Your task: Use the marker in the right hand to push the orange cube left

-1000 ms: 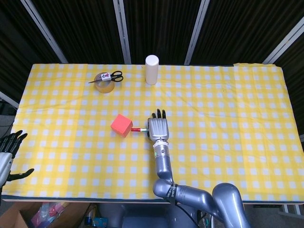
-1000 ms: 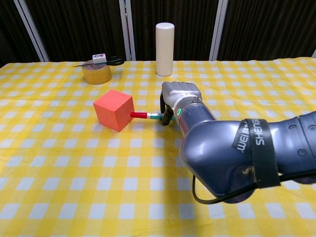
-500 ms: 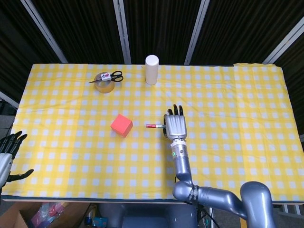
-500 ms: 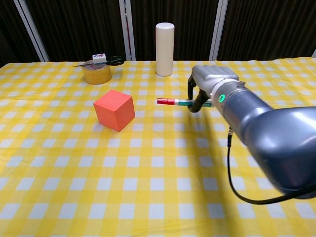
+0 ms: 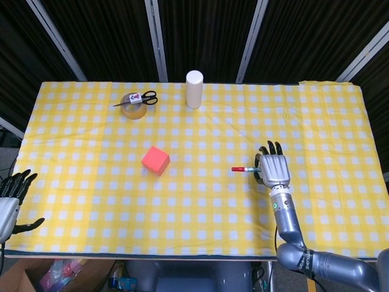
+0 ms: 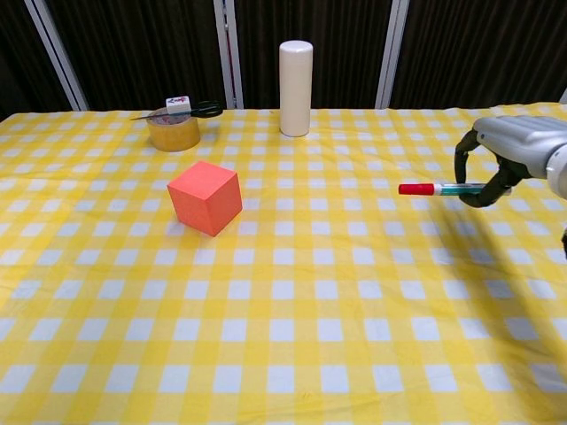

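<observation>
The orange cube (image 5: 155, 160) (image 6: 205, 197) sits on the yellow checked tablecloth, left of centre. My right hand (image 5: 273, 170) (image 6: 514, 159) is well to the right of it and holds the marker (image 5: 244, 169) (image 6: 438, 188) level, red cap pointing left toward the cube. A wide gap of cloth lies between the marker tip and the cube. My left hand (image 5: 10, 201) hangs off the table's near left corner, fingers spread and holding nothing; it does not show in the chest view.
A white cylinder (image 5: 194, 89) (image 6: 295, 75) stands at the back centre. A tape roll (image 5: 133, 107) (image 6: 173, 132) with scissors (image 5: 138, 98) (image 6: 182, 110) on top sits at the back left. The table's front edge (image 5: 146, 252) runs close to my body.
My right hand has drawn the marker away to the right, from touching the cube's right face to far from it. The cube stays where it was.
</observation>
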Controlling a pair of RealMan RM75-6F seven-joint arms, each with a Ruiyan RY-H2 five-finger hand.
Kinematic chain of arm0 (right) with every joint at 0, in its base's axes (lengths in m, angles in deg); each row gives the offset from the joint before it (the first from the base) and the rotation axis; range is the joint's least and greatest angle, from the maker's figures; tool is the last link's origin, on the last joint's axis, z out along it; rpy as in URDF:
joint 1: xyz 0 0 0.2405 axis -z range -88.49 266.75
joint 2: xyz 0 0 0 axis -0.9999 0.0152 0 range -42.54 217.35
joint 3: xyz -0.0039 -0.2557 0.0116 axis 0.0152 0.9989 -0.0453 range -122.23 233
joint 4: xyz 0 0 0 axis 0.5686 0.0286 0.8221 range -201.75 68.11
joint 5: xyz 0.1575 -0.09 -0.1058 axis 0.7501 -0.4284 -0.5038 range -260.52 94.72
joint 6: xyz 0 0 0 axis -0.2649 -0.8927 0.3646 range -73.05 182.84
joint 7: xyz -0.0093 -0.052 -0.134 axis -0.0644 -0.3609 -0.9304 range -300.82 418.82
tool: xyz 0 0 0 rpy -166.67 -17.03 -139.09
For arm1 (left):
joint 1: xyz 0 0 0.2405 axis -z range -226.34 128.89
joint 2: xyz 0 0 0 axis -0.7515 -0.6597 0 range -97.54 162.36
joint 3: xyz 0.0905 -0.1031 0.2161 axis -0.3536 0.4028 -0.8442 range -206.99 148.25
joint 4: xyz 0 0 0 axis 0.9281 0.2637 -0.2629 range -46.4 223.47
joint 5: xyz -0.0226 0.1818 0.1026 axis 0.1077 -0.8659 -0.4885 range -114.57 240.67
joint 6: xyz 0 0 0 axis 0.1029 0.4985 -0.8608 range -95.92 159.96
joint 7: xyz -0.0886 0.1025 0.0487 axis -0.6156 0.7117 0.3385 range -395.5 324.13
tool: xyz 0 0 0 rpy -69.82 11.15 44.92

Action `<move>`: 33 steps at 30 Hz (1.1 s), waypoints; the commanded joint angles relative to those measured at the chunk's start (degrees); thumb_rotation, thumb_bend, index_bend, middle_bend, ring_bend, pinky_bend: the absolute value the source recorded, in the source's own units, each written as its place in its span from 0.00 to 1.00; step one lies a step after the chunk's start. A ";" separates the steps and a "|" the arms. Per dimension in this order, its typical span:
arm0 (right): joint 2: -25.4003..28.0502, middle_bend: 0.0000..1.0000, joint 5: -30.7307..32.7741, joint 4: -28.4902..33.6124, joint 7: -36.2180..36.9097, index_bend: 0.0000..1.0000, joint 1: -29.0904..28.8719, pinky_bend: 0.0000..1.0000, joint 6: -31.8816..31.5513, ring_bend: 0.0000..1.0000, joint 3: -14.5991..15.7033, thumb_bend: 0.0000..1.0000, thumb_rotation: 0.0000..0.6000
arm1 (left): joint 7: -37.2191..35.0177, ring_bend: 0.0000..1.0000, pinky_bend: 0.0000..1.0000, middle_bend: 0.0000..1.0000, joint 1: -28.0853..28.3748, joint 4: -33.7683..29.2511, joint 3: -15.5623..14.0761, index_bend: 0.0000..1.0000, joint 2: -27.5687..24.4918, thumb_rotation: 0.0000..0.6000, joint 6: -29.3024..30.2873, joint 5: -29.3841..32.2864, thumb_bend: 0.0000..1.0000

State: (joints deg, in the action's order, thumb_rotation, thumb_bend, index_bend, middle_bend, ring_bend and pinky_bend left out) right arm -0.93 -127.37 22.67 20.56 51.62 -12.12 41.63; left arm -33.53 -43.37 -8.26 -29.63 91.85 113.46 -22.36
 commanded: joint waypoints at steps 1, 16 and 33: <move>0.63 0.25 -1.25 -0.77 1.51 0.62 0.68 0.00 1.11 0.00 1.07 0.53 1.00 | 0.78 0.00 0.00 0.00 -0.02 -0.11 0.02 0.00 0.38 1.00 0.03 0.11 0.00; -0.01 0.16 -0.45 -1.36 2.80 0.31 1.11 0.00 0.17 0.00 0.67 0.53 1.00 | 2.04 0.00 0.00 0.00 -0.19 0.10 0.47 0.00 1.17 1.00 0.36 0.89 0.00; 17.28 0.08 -21.39 14.77 11.94 0.22 14.15 0.00 -13.22 0.00 11.23 0.51 1.00 | 2.46 0.00 0.00 0.00 -1.24 2.55 1.11 0.00 2.92 1.00 4.14 -0.78 0.00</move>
State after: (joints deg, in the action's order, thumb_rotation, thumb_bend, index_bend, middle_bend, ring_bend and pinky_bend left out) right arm 12.20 -143.25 35.21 28.87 61.94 -21.80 49.31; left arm -31.12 -44.49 -5.89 -28.60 94.63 117.35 -22.99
